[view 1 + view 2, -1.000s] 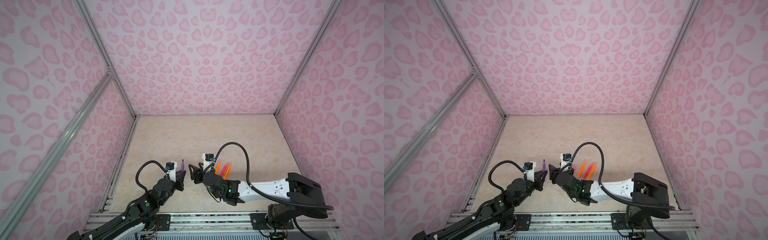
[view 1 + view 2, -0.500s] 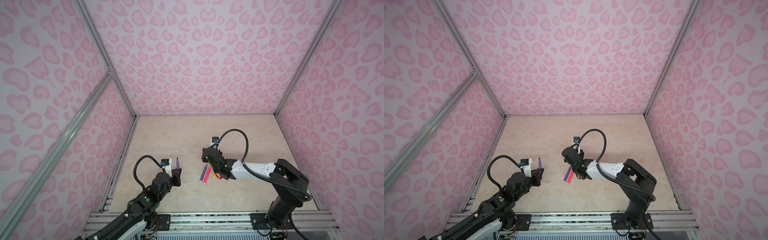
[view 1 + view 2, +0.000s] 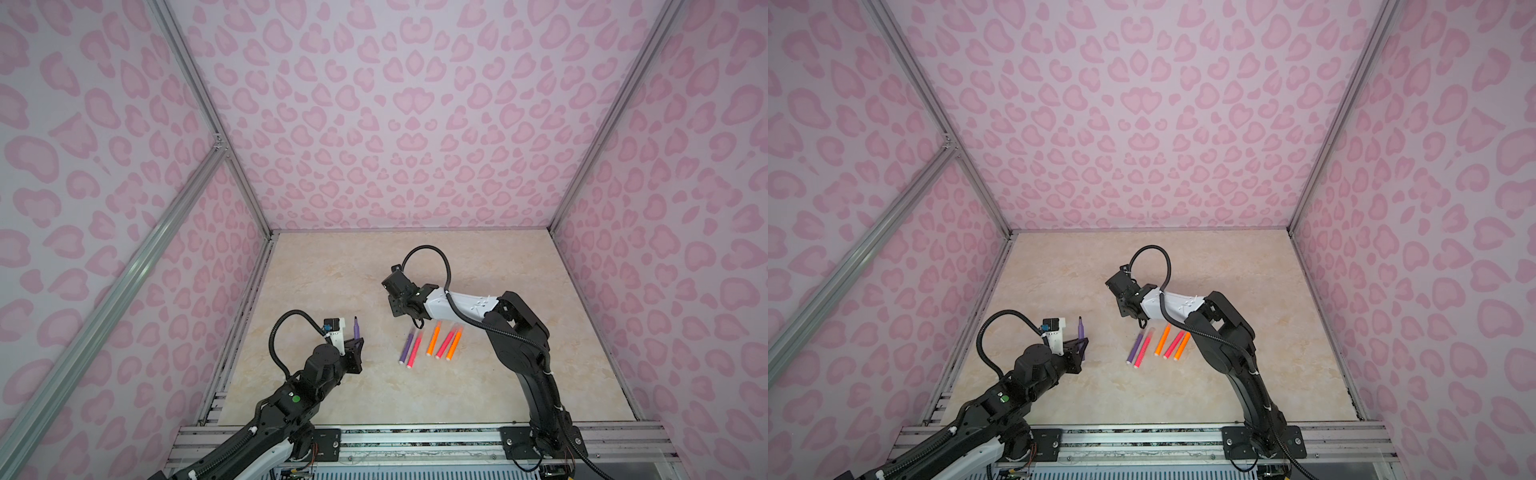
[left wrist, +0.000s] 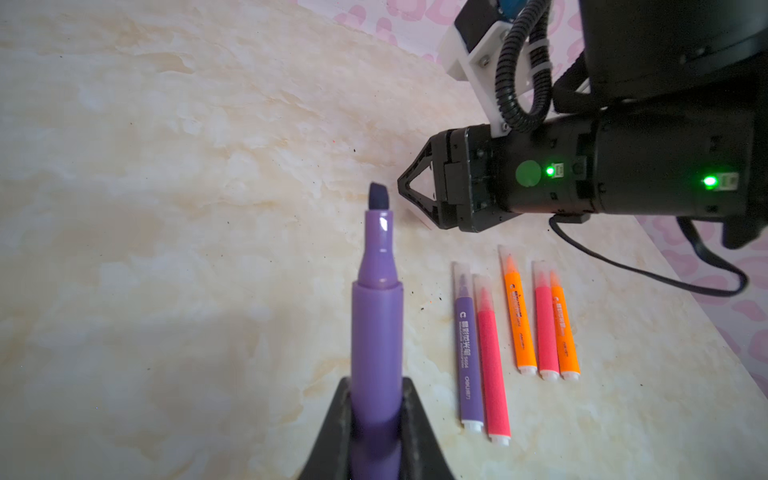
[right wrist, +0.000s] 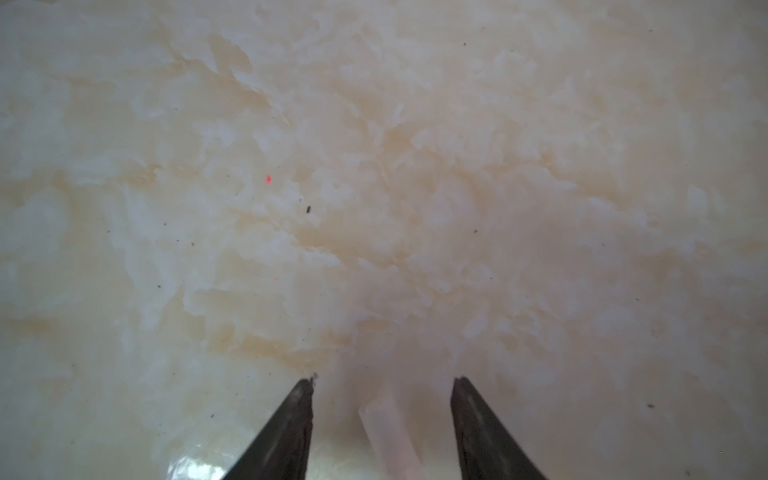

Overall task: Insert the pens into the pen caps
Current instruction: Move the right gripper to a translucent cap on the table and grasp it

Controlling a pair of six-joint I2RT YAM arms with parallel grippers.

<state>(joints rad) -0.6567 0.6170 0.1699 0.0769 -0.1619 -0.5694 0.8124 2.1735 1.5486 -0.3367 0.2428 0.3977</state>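
**Loose cap framed by the right jaws, bare purple pen clamped in the left**

We are looking first at what is lying around the work. 5 capped pens (image 3: pixel 433 340) are resting side by side on the beige table (image 3: pixel 332 270), running purple, pink, orange, pink, orange. The left wrist view is showing a clear tube sitting over each tip. The right arm's white forearm (image 3: pixel 461 301) is hanging over the capped ends of that row. Pink patterned walls (image 3: pixel 395 124) are closing in 3 sides of the table.

The right arm is rising from its base at the near right, folding at the elbow and reaching leftward, with the wrist bending down toward the table. The right gripper (image 5: pixel 382 380) is standing with its jaws apart. 1 loose pen cap (image 5: pixel 386 428) is lying flat on the table between the 2 fingers (image 5: pixel 291 424), touching neither as far as we are seeing.

The left arm is stretching low from the near left. The left gripper (image 4: pixel 377 386) is clamping the barrel of the uncapped purple pen (image 4: pixel 376 324), whose dark chisel tip is pointing away from the arm toward the back wall. The pen is hovering off the table, and its tip is sitting near the right gripper but apart from it.
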